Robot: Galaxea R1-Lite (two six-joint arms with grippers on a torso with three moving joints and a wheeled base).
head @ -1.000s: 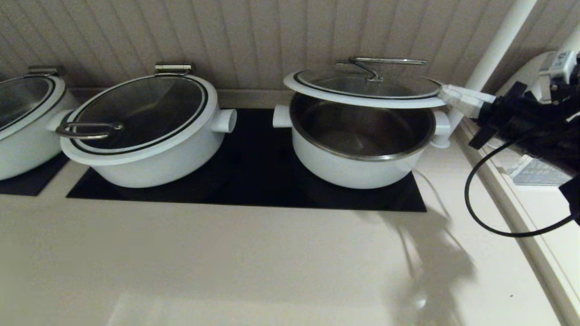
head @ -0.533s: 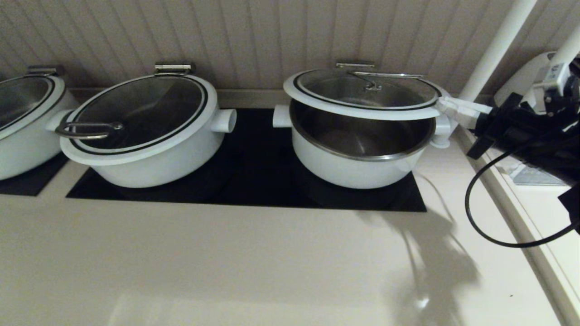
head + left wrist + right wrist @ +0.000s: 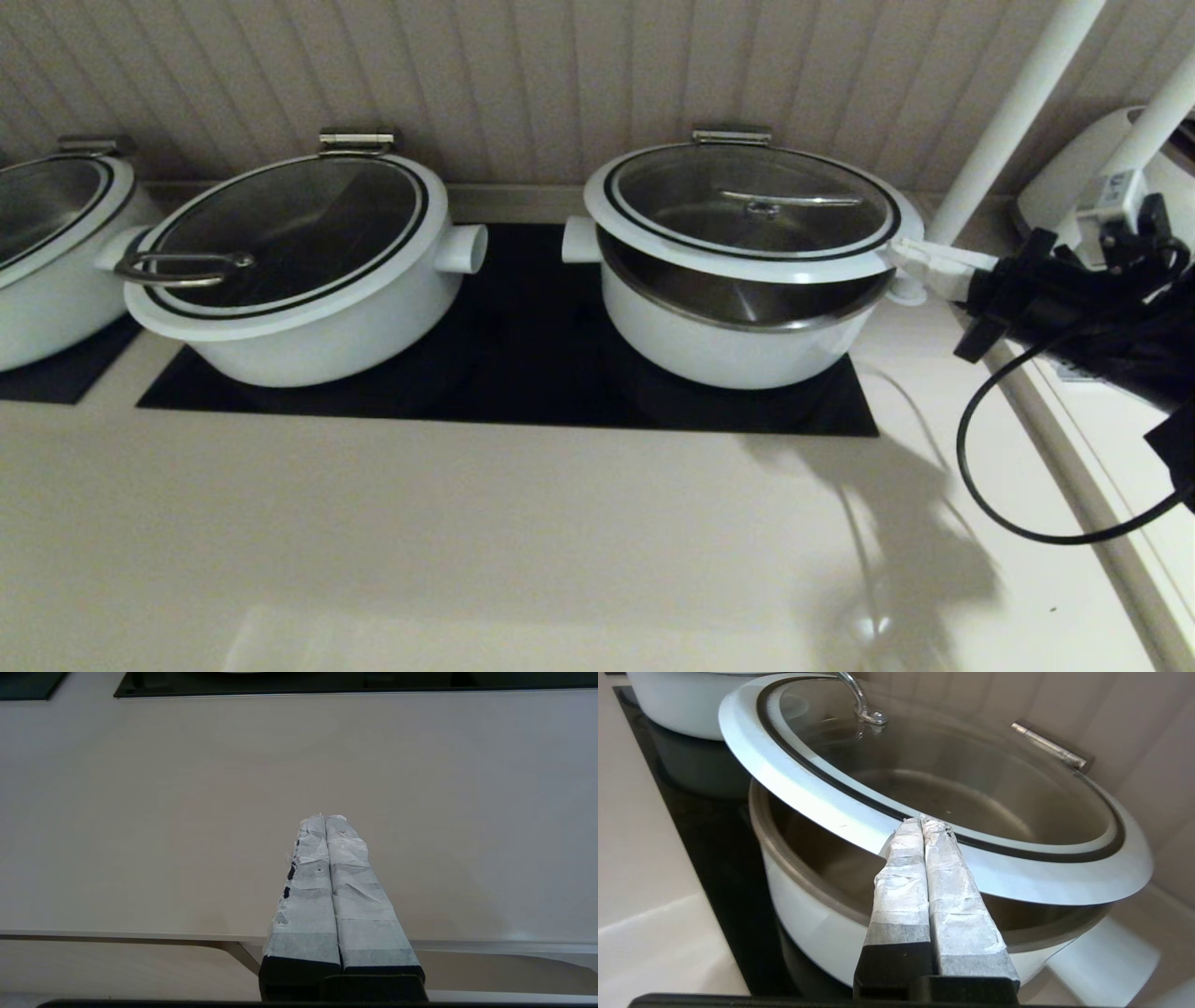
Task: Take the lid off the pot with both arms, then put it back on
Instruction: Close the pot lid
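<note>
We find the lid point(image 3: 752, 211) tilted over the pot point(image 3: 742, 317) at upper right of the head view, front edge raised. The right gripper point(image 3: 922, 820) is clenched, tips against the lid's rim. The left gripper point(image 3: 325, 817) is clenched, over the counter point(image 3: 140, 812).

Third pot point(image 3: 47, 252) cut off by left edge; left arm unseen in head view.
</note>
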